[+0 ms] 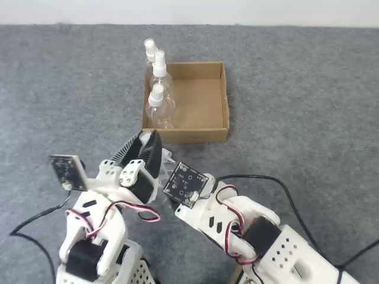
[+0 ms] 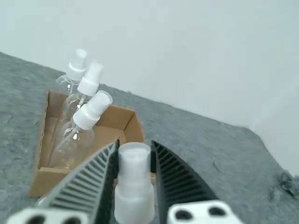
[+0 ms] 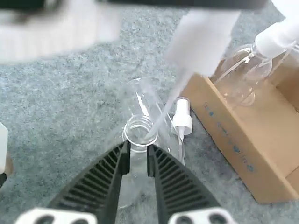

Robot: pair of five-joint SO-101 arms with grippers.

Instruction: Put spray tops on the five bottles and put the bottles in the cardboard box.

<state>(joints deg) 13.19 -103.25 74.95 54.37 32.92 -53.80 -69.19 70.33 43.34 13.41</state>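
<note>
My left gripper [image 2: 134,145] is shut on a white spray top [image 2: 134,186], held just in front of the cardboard box [image 1: 225,100]. The top's thin dip tube [image 3: 161,116] slants down into the open mouth of a clear bottle [image 3: 138,133]. My right gripper [image 3: 138,149] is shut on that bottle's neck, below the left gripper [image 1: 148,148]. Three capped bottles [image 1: 160,106] stand along the box's left wall. A loose spray top [image 3: 182,122] lies on the carpet beside the held bottle. Another clear bottle [image 3: 140,95] seems to lie just behind it.
Grey carpet covers the whole table. The box's [image 2: 126,119] right half is bare cardboard. Both arm bases and their cables crowd the near edge, with a cable [image 1: 278,183] looping to the right. Open carpet stretches left and right of the box.
</note>
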